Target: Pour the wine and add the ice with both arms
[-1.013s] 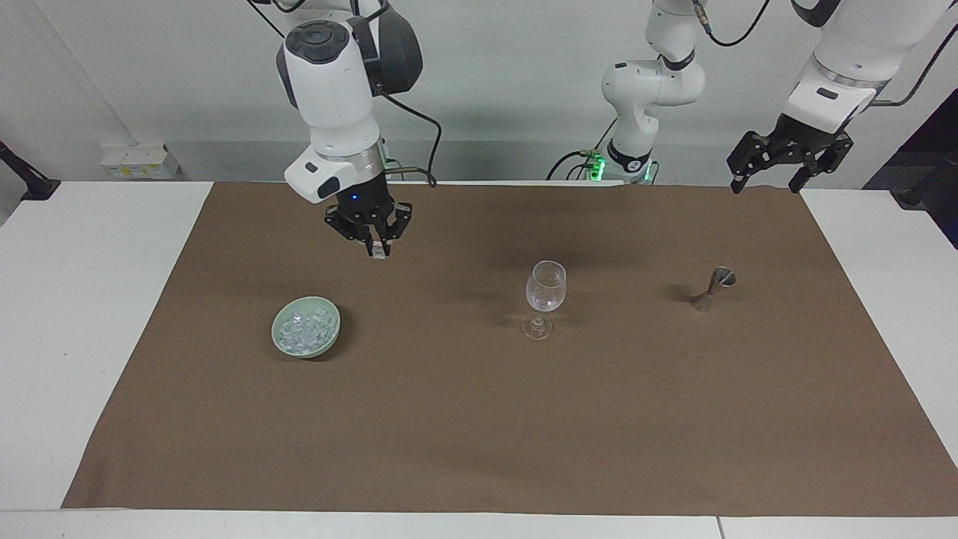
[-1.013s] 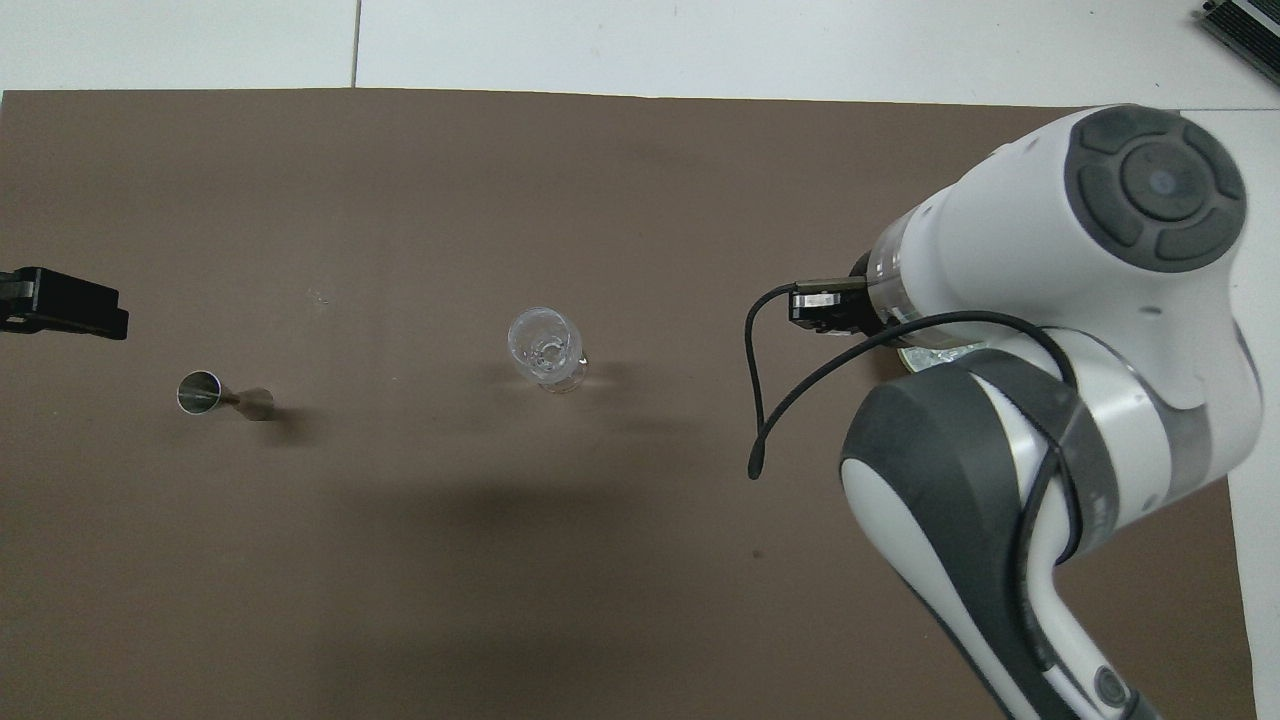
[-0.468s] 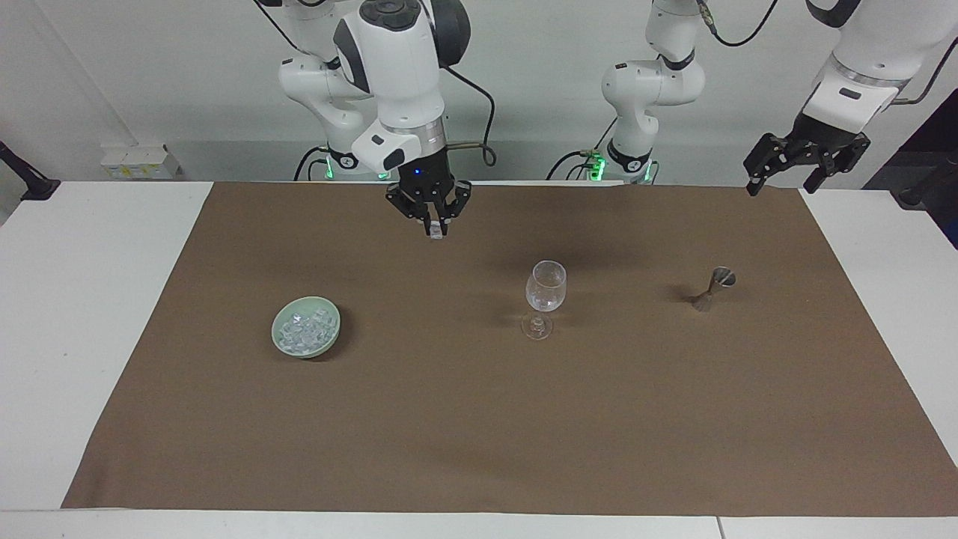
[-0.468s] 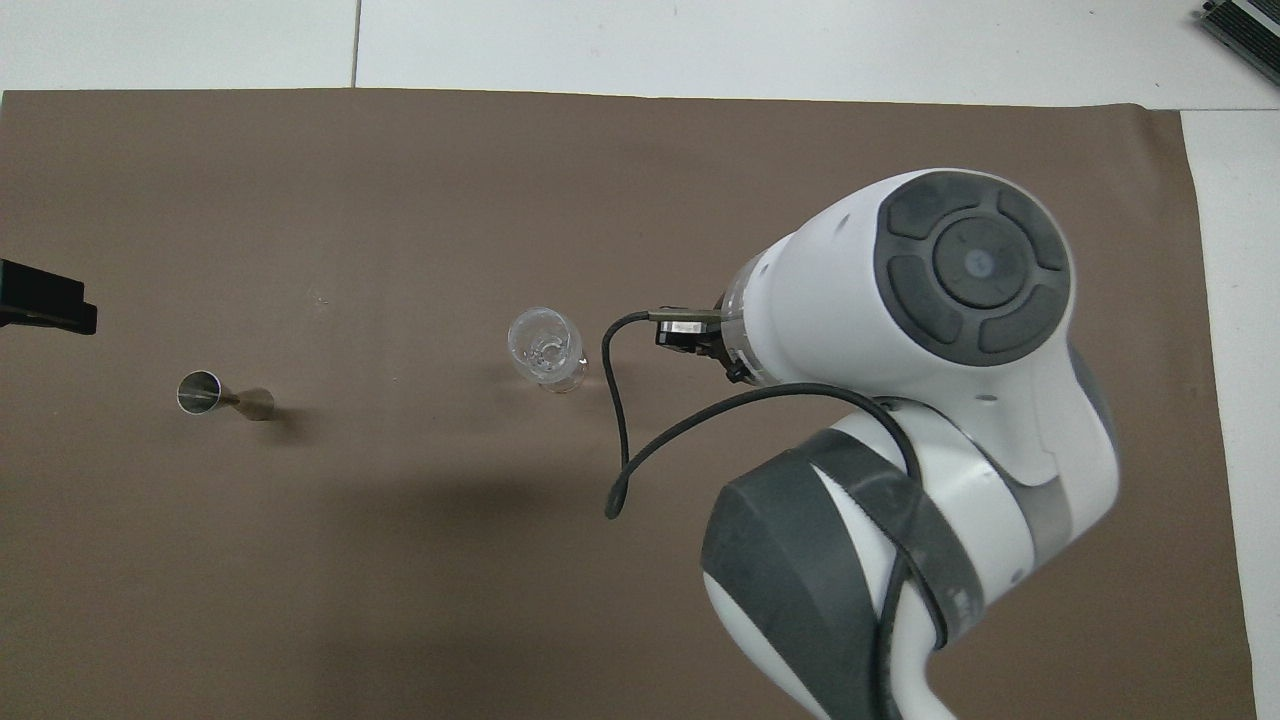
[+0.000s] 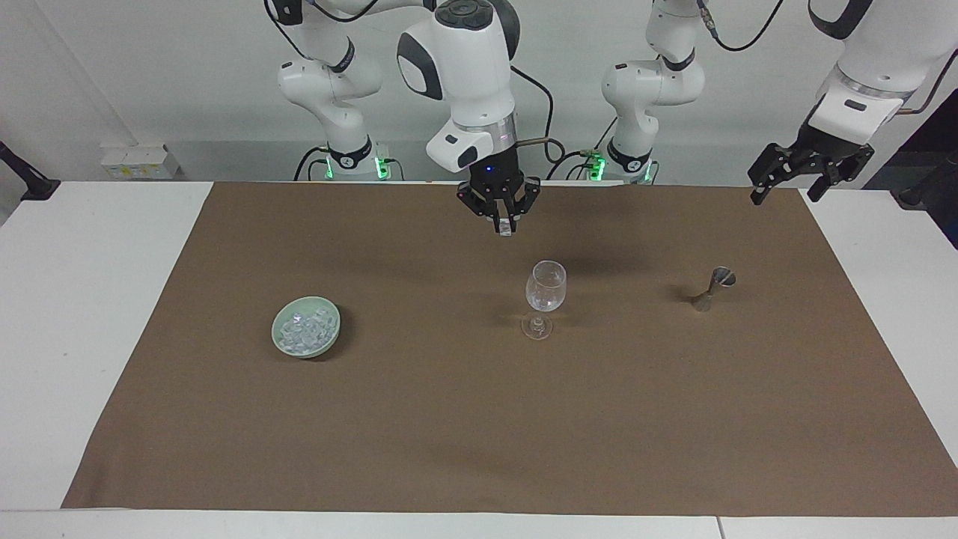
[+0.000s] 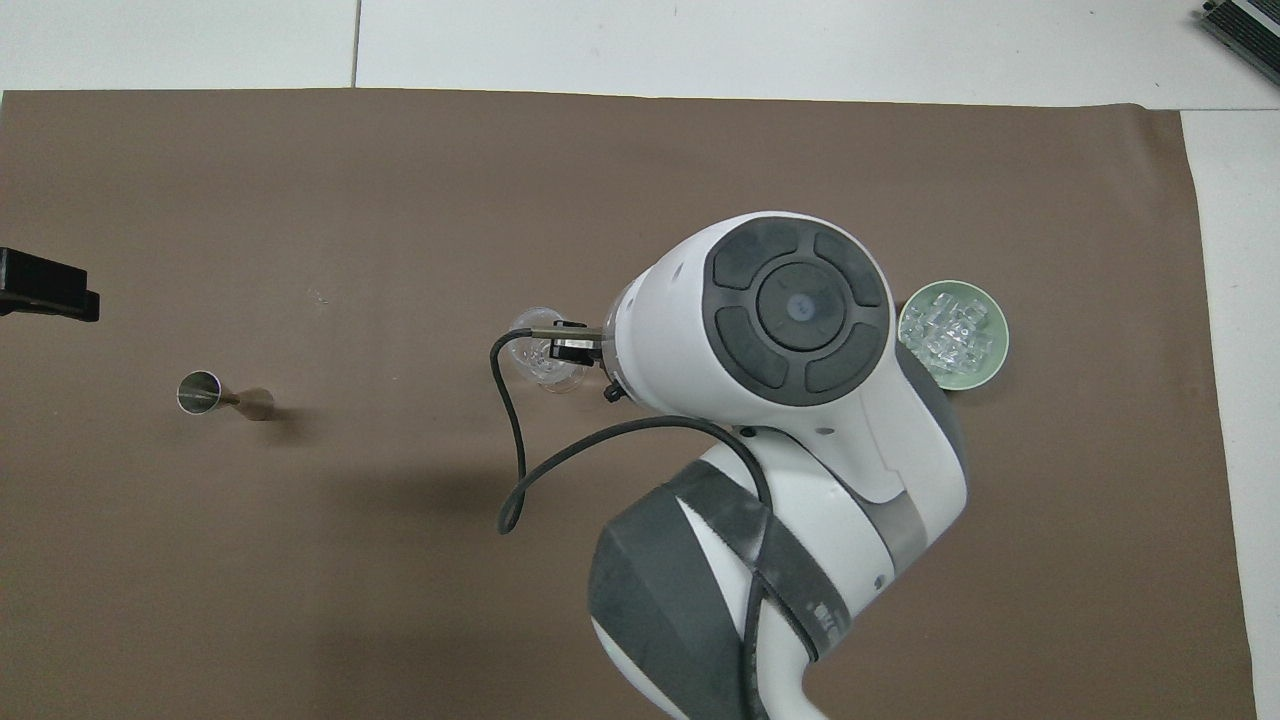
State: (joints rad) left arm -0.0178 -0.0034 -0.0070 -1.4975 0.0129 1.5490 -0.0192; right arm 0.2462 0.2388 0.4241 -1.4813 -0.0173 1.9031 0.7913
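My right gripper (image 5: 503,223) is shut on one small clear ice cube (image 5: 507,231) and hangs in the air over the cloth, beside and above the stemmed glass (image 5: 545,294). In the overhead view the right arm covers its own gripper and partly overlaps the glass (image 6: 541,352). The heap of ice (image 5: 304,329) lies in a pale green bowl (image 5: 330,335) toward the right arm's end, also seen from overhead (image 6: 990,350). My left gripper (image 5: 786,192) is open and empty, raised over the cloth's edge at the left arm's end; only its tip (image 6: 45,298) shows from overhead.
A small steel jigger (image 5: 715,287) stands on the brown cloth (image 5: 479,419) between the glass and the left arm's end, also in the overhead view (image 6: 205,391). White table (image 5: 82,299) borders the cloth.
My right gripper has carried the ice cube from above the bowl sideways toward the glass. The bowl is now uncovered in the overhead view. The left gripper shifted slightly sideways.
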